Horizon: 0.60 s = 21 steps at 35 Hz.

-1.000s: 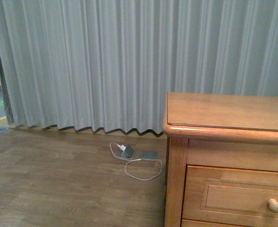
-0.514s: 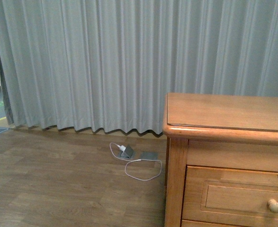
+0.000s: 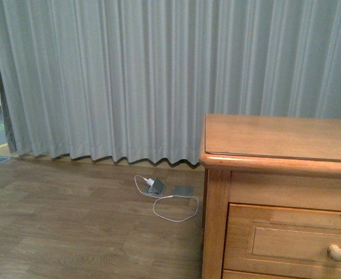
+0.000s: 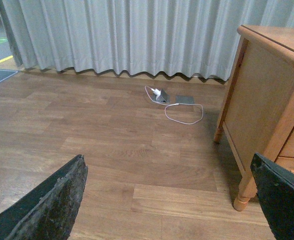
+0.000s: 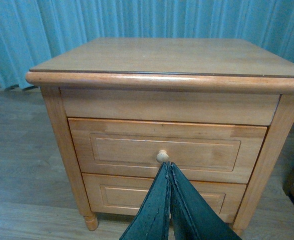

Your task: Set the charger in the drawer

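The charger with the white cable is on the floor near the curtain. The drawer [image 5: 167, 150] is the upper one of a honey-brown dresser and is closed; its round pale knob [image 5: 162, 156] sits at the middle of the front. It also shows at the lower right of the front view [image 3: 292, 241]. My right gripper [image 5: 169, 165] is shut and empty, its tips just below and in front of the knob. My left gripper [image 4: 167, 160] is open and empty above the wooden floor, to the left of the dresser; neither arm shows in the front view.
The charger's white plug with a thin white cable [image 3: 151, 183] lies on the floor by a grey plate [image 3: 183, 190], near the grey curtain [image 3: 129, 81]. The lower drawer [image 5: 162, 197] is closed. The dresser leg [image 4: 242, 192] stands near my left gripper.
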Each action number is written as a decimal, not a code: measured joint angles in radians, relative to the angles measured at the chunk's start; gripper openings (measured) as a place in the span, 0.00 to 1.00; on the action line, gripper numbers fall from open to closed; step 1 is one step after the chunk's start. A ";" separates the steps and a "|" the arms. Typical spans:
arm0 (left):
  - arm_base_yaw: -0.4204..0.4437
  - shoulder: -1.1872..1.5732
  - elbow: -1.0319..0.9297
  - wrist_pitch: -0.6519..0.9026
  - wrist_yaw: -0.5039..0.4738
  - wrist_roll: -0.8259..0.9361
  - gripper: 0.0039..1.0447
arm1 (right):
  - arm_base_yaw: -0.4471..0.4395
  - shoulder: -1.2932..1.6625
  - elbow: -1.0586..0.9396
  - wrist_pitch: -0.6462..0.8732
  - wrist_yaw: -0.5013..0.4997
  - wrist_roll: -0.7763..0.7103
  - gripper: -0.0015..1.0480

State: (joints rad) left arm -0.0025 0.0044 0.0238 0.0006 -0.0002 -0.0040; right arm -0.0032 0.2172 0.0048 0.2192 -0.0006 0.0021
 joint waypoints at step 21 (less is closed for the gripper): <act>0.000 0.000 0.000 0.000 0.000 0.000 0.94 | 0.000 -0.213 0.001 -0.218 0.000 0.000 0.01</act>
State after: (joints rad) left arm -0.0025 0.0044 0.0238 0.0006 -0.0002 -0.0040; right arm -0.0029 0.0044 0.0059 0.0013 -0.0010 0.0017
